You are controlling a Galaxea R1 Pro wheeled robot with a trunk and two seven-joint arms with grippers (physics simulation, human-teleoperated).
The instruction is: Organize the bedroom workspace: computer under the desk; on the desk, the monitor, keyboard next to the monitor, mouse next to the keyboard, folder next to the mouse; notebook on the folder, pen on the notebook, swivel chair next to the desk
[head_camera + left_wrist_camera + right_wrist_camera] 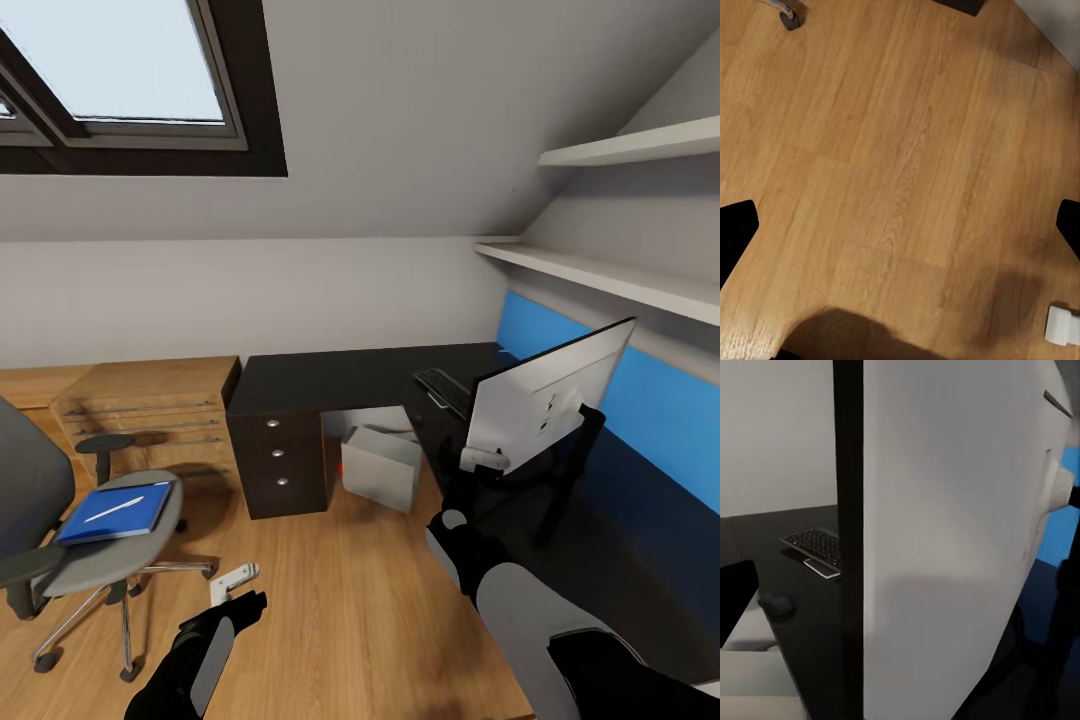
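The monitor (545, 400) stands on the right wing of the black desk (330, 375) with its pale back toward me. My right gripper (485, 462) is at its lower near corner. In the right wrist view the monitor's black edge (847, 540) sits between the spread fingers, which are open. The keyboard (445, 390) and the mouse (776, 604) lie on the desk beyond. The computer (380, 465) sits under the desk. The blue folder (115, 512) lies on the swivel chair (100, 555) with the pen (112, 508) on it. The notebook is out of view. My left gripper (238, 585) hangs open over the floor.
A light wooden drawer unit (150, 400) stands left of the desk. The desk's black drawers (278, 455) face me. Two wall shelves (620, 145) hang above the blue wall panel (650, 400) on the right. Wooden floor (900, 150) lies between chair and desk.
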